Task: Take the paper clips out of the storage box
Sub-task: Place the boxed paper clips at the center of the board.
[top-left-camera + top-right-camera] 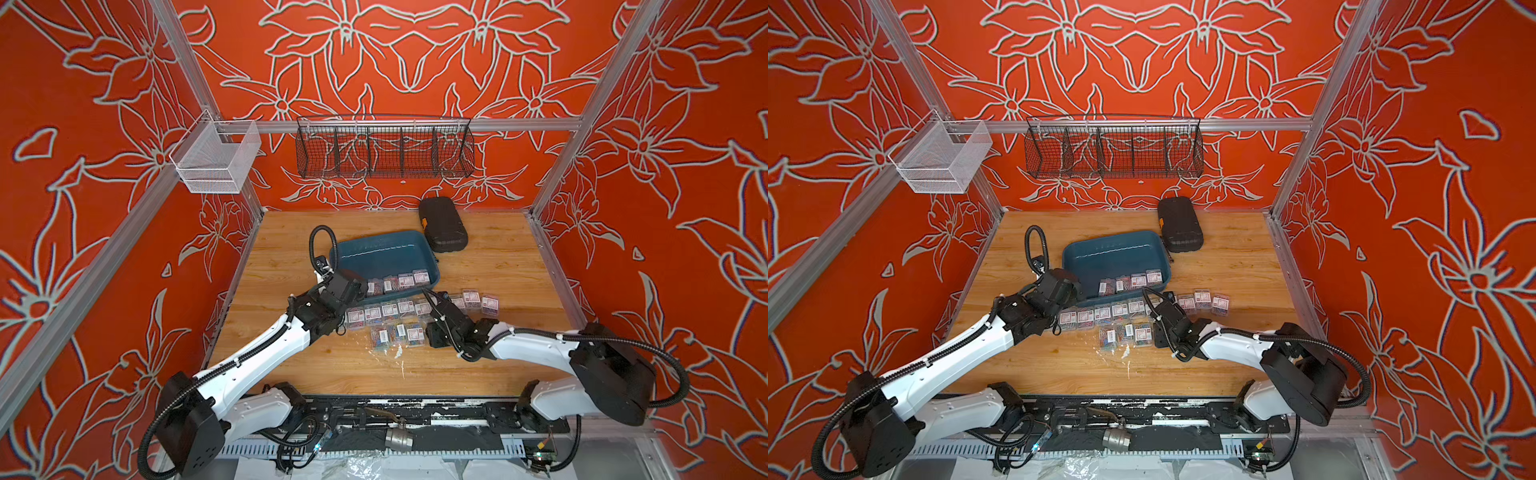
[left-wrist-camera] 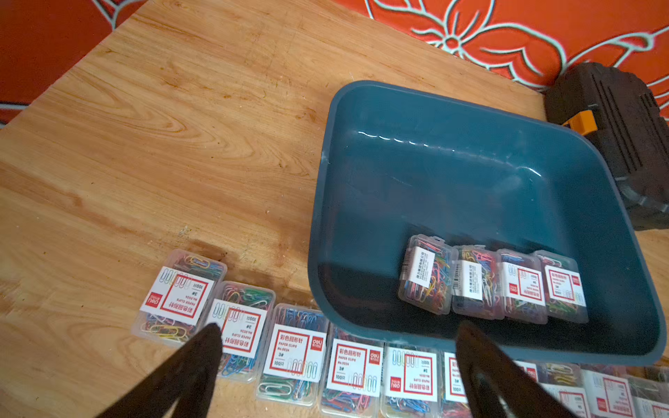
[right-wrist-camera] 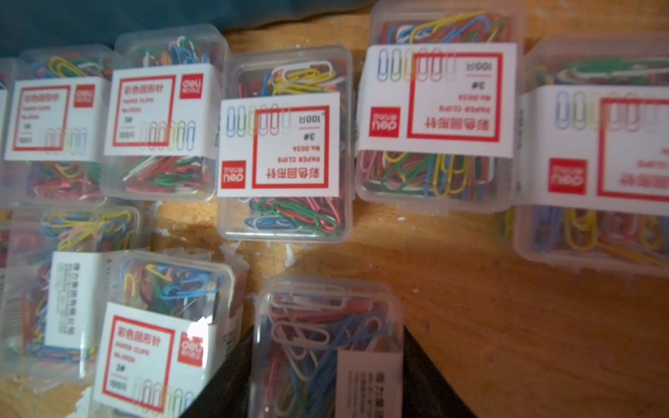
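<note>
Keeping the paper clips box point(image 3: 318, 318) level is being advised, pinched in the right gripper point(image 3: 327, 342) (left gripper point(image 2: 340, 327) gaping).

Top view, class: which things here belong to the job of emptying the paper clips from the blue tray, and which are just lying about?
Belong to the job: paper clip boxes, blue storage tray.

Just lying about: black hard case, black wire basket, white mesh basket.
</note>
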`<state>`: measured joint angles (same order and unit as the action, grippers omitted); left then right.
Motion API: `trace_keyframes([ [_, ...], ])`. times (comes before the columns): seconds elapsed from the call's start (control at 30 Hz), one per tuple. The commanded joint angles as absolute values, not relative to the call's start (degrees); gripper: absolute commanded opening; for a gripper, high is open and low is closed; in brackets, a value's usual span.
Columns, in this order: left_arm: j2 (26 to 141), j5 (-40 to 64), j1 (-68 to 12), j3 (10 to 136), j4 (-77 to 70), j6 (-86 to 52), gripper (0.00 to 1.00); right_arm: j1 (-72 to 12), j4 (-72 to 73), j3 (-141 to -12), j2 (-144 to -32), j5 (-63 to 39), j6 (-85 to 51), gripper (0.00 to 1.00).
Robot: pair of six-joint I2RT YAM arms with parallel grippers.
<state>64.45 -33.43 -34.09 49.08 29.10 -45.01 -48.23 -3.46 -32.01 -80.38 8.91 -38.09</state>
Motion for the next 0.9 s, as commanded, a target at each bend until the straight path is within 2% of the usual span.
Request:
trace_keyframes([
  [0.0,63.54,-35.15,-33.68,48.91,30.00,-45.73,0.98,-48.52,0.67,-29.14,-81.43,7.57,-40.92,0.64],
  [0.2,63.81,-36.08,-33.51,49.02,29.89,-45.46,0.98,-48.55,-3.52,-32.13,-83.67,9.15,-43.18,0.66],
  [0.33,63.81,-35.55,-33.49,49.25,30.16,-45.18,0.98,-48.54,-2.02,-30.75,-83.76,10.08,-46.36,0.58],
  [0.6,62.86,-34.05,-33.50,48.16,28.34,-44.67,0.98,-48.60,-1.24,-31.03,-82.56,8.04,-49.83,0.56],
  [0.87,64.82,-33.01,-33.53,49.83,29.76,-44.95,0.98,-48.82,-2.82,-30.53,-78.37,7.71,-50.64,0.65],
])
